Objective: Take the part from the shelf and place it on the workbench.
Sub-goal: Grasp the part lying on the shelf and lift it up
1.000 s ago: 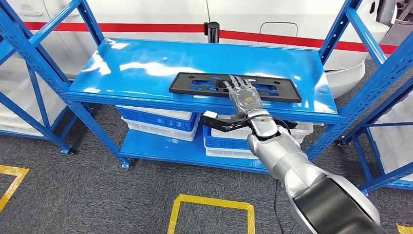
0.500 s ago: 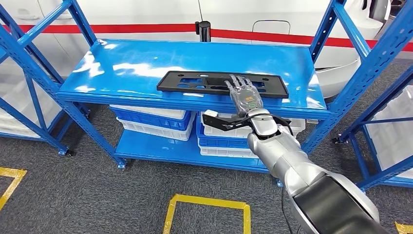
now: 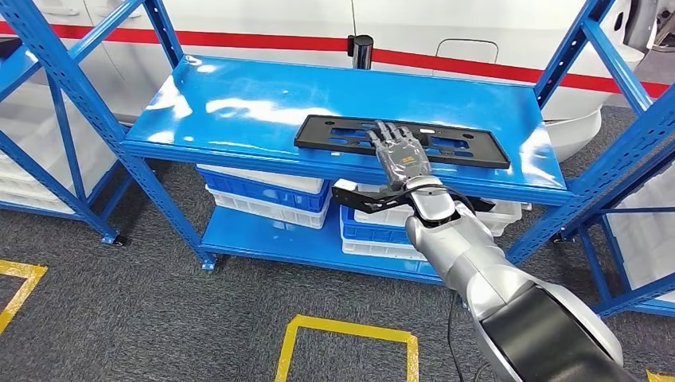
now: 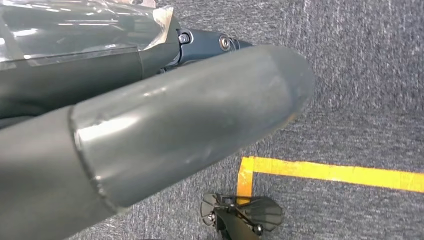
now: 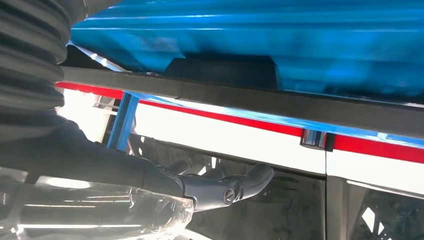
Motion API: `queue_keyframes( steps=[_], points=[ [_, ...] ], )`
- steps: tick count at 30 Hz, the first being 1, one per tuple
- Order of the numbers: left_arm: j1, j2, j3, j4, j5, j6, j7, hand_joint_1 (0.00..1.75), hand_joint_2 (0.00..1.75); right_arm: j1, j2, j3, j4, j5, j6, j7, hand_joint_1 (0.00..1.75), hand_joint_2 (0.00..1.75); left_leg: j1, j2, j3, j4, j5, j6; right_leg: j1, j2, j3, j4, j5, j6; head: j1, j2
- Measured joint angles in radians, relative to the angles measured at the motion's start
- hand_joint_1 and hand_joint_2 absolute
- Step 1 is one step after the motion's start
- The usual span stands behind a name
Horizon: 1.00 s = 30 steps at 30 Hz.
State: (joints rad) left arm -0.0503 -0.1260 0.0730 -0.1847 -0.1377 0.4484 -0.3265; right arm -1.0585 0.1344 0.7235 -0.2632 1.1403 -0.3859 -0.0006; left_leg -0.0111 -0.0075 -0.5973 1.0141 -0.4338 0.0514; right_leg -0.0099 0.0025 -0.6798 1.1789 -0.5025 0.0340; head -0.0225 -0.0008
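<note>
Bright, even overhead lighting in the head view; broad white glare patches on the glossy blue shelf (image 3: 263, 103), soft shadow beneath it over the bins (image 3: 263, 195). Sharp across the centre, slight bending of uprights toward the edges. Left wrist view: carpet (image 4: 370, 75) crisp, near hand (image 4: 150, 135) blurred. Right wrist view: dim foreground, overexposed white background, shelf smeared.

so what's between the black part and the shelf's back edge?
Nothing: in the head view, bare blue shelf runs from the black part to the back edge.
</note>
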Motion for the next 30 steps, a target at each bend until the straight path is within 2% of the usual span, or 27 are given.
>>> queue_keyframes(
  steps=[2,3,4,7,9,11,12,13,14,15,16,17,19,21,22,23,25,26,27,28,29,30],
  points=[
    [-0.001,-0.003,0.0,0.0,0.0,0.001,0.0,0.0,0.0,-0.003,0.0,0.0,0.0,0.002,0.0,0.001,0.0,1.75,-0.011,-0.002,-0.001,0.003,-0.002,0.0,0.01,0.0,0.062,-0.121,0.043,-0.014,0.0,0.0],
    [-0.001,-0.004,0.001,0.0,0.0,0.001,0.0,0.0,0.0,-0.004,0.0,0.0,0.0,0.002,0.0,0.001,0.0,1.75,-0.014,-0.002,-0.001,0.004,-0.004,-0.001,0.012,0.0,0.076,-0.148,0.051,-0.022,0.0,0.0],
    [-0.001,-0.004,0.001,0.0,0.0,0.001,0.001,0.0,0.0,-0.005,0.0,0.0,0.0,0.003,0.0,0.001,0.0,1.75,-0.015,-0.002,-0.002,0.004,-0.005,-0.003,0.013,-0.001,0.079,-0.155,0.054,-0.028,0.0,0.0],
    [-0.001,-0.002,0.001,0.0,0.0,0.003,0.001,0.0,0.0,-0.006,0.001,-0.001,0.0,0.004,0.0,0.002,0.0,1.75,-0.012,-0.001,-0.008,0.022,-0.021,-0.016,-0.002,-0.001,0.088,-0.169,0.06,-0.042,-0.001,0.0],
    [-0.001,0.0,0.001,0.0,0.0,0.004,0.001,0.0,0.0,-0.007,0.004,-0.001,-0.001,0.005,0.0,0.002,0.0,1.75,-0.003,-0.001,-0.047,0.105,-0.068,-0.031,-0.011,-0.002,0.096,-0.176,0.061,-0.049,-0.007,0.0],
    [0.0,0.0,0.001,0.0,0.0,0.005,0.001,0.0,0.0,-0.008,0.007,-0.001,-0.001,0.006,0.0,0.002,0.0,1.75,0.015,0.0,-0.114,0.228,-0.118,-0.05,-0.012,-0.003,0.097,-0.176,0.06,-0.051,-0.01,0.0],
    [0.0,0.0,0.001,0.0,0.0,0.006,0.002,0.0,0.0,-0.007,0.007,-0.001,-0.001,0.006,0.0,0.003,0.0,1.75,0.023,0.002,-0.138,0.265,-0.124,-0.058,-0.013,-0.003,0.097,-0.176,0.059,-0.05,-0.01,0.0],
    [0.001,0.001,0.001,0.0,0.0,0.007,0.002,0.0,0.0,-0.006,0.007,-0.001,0.0,0.007,0.0,0.003,0.0,1.75,0.031,0.003,-0.143,0.266,-0.11,-0.065,-0.016,-0.002,0.098,-0.176,0.058,-0.048,-0.011,0.0],
    [0.001,0.001,0.001,0.0,0.0,0.009,0.002,0.0,0.0,-0.006,0.007,-0.001,0.0,0.007,0.0,0.003,0.0,1.75,0.038,0.004,-0.128,0.226,-0.078,-0.071,-0.019,-0.002,0.1,-0.175,0.056,-0.044,-0.011,0.0],
    [0.001,0.002,0.001,0.0,0.0,0.01,0.003,0.0,0.0,-0.006,0.007,-0.001,-0.001,0.008,0.0,0.003,0.0,1.75,0.044,0.007,-0.096,0.159,-0.038,-0.077,-0.023,-0.002,0.104,-0.175,0.053,-0.039,-0.011,0.0],
    [0.0,0.001,0.001,0.0,0.0,0.01,0.003,0.0,0.0,-0.007,0.007,-0.001,-0.001,0.008,0.0,0.004,0.0,1.75,0.048,0.007,-0.061,0.09,-0.009,-0.082,-0.024,-0.002,0.107,-0.175,0.05,-0.033,-0.012,0.0],
    [0.0,0.001,0.001,0.0,0.0,0.01,0.003,0.0,0.0,-0.008,0.007,-0.001,-0.001,0.009,0.001,0.004,0.0,1.75,0.048,0.006,-0.034,0.035,0.01,-0.082,-0.023,-0.001,0.109,-0.175,0.048,-0.026,-0.013,0.0],
    [-0.002,0.0,0.001,0.0,0.0,0.009,0.004,0.0,0.0,-0.011,0.007,-0.001,-0.001,0.009,0.002,0.004,0.0,1.75,0.042,0.003,-0.017,-0.001,0.01,-0.07,-0.018,-0.001,0.109,-0.178,0.046,-0.01,-0.014,0.0],
    [-0.001,0.001,0.002,0.0,0.0,0.009,0.004,0.0,0.0,-0.012,0.007,-0.001,-0.001,0.009,0.003,0.003,0.0,1.75,0.035,0.001,-0.015,-0.005,0.011,-0.048,-0.015,-0.001,0.11,-0.184,0.046,0.006,-0.014,0.0],
    [-0.001,0.001,0.002,0.0,0.0,0.009,0.004,0.0,0.0,-0.013,0.006,-0.002,-0.001,0.009,0.003,0.003,0.0,1.75,0.033,0.001,-0.012,-0.009,0.012,-0.038,-0.015,-0.002,0.107,-0.177,0.041,0.011,-0.013,0.0],
    [-0.001,0.001,0.002,0.0,0.0,0.009,0.004,0.0,0.0,-0.014,0.006,-0.003,-0.001,0.009,0.003,0.003,0.0,1.75,0.031,0.001,-0.009,-0.013,0.014,-0.027,-0.014,-0.002,0.093,-0.15,0.027,0.011,-0.011,0.0],
    [-0.002,0.001,0.003,0.0,0.001,0.009,0.003,0.0,0.0,-0.014,0.004,-0.006,-0.001,0.009,0.003,0.002,0.0,1.75,0.028,0.002,-0.004,-0.017,0.014,-0.01,-0.015,-0.002,0.029,-0.026,-0.024,0.0,-0.006,0.0],
    [-0.002,0.001,0.004,0.0,0.002,0.009,0.003,0.0,0.0,-0.012,0.004,-0.007,-0.001,0.01,0.004,0.002,0.0,1.75,0.025,0.002,-0.003,-0.017,0.012,-0.004,-0.013,-0.002,-0.014,0.053,-0.051,-0.004,-0.005,0.0],
    [-0.002,0.001,0.005,0.0,0.002,0.009,0.003,0.0,0.0,-0.008,0.003,-0.008,-0.001,0.01,0.005,0.002,0.0,1.75,0.022,0.001,-0.001,-0.017,0.01,-0.001,-0.012,-0.002,-0.049,0.112,-0.067,-0.004,-0.004,0.0],
    [-0.002,0.001,0.006,0.0,0.004,0.008,0.003,0.0,0.0,-0.005,0.003,-0.008,0.0,0.012,0.005,0.002,0.0,1.75,0.019,0.0,0.001,-0.017,0.008,0.001,-0.01,-0.002,-0.066,0.135,-0.066,-0.001,-0.003,0.0],
    [-0.001,0.001,0.007,0.0,0.005,0.008,0.003,0.0,0.0,-0.004,0.003,-0.009,0.0,0.013,0.005,0.002,0.0,1.75,0.016,-0.003,0.005,-0.016,0.006,0.002,-0.008,-0.002,-0.06,0.11,-0.046,0.005,-0.002,0.0],
    [-0.001,0.001,0.008,0.0,0.006,0.007,0.003,0.0,0.0,-0.004,0.002,-0.009,0.0,0.014,0.006,0.002,0.0,1.75,0.014,-0.005,0.01,-0.016,0.003,0.002,-0.006,-0.002,-0.032,0.045,-0.013,0.01,-0.001,0.0]
  ],
)
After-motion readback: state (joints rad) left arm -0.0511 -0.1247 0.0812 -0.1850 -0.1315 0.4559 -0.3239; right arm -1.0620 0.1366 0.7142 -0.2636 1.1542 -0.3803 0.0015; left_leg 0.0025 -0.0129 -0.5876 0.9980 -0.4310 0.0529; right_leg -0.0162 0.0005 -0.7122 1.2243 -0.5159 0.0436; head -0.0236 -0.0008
